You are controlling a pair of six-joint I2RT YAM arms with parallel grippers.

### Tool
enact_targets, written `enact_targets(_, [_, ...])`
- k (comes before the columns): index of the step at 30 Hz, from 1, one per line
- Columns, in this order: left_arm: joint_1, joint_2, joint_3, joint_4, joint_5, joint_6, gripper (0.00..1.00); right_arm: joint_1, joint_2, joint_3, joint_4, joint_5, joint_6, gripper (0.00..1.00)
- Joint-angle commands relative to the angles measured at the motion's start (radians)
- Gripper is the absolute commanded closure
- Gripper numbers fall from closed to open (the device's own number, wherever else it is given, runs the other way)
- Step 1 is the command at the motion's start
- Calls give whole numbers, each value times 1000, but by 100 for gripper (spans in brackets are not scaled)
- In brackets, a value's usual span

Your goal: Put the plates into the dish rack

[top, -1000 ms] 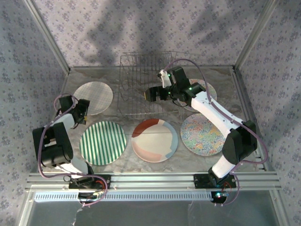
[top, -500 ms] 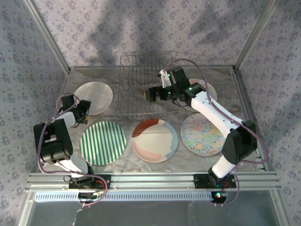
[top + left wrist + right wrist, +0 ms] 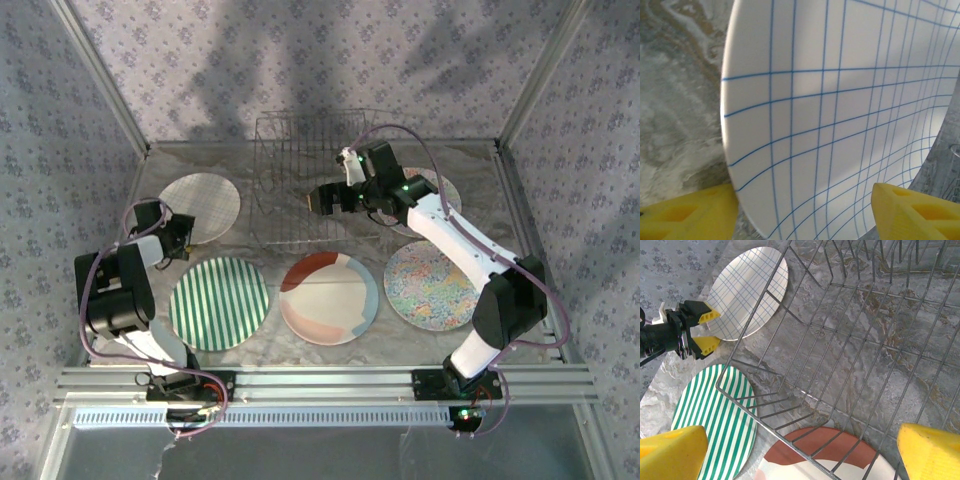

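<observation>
The left tool point(image 3: 710, 329) is closing at the near rim of the white plate with blue grid lines point(image 3: 200, 205). One yellow finger point(image 3: 690, 210) is seen on each side of that rim, and nothing is gripped; whether the fingers touch the plate cannot be told. The plate lies flat on the desk point(image 3: 250, 345), just left of the dish rack point(image 3: 290, 170). The right tool point(image 3: 316, 200) is held above the rack's wires with its jaws spread wide and nothing between them. The green-striped plate point(image 3: 218, 303), the cream plate with red and blue patches point(image 3: 330, 298) and a mosaic plate point(image 3: 430, 285) are laid in a row along the near side. A second mosaic plate point(image 3: 445, 185) is partly covered by the right arm.
</observation>
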Motion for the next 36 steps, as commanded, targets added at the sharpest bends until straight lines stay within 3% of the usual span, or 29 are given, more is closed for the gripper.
enact_targets(1, [-11,23,22,56,-13,-30,31,-8,10,-1,-8,-12,-10,0])
enact_targets(12, [-27,65,-2,128,-25,-67,40,-8,16,-4,-9,-12,-6,0])
enact_targets(17, [-27,75,-33,169,-31,-84,51,-8,16,-7,-12,-11,-6,0])
enact_targets(27, [-29,51,-83,218,-58,-99,100,-7,7,-7,-17,-5,-4,0])
enact_targets(36, [-29,-24,-72,151,-68,-66,100,-3,-7,-2,-24,0,-8,0])
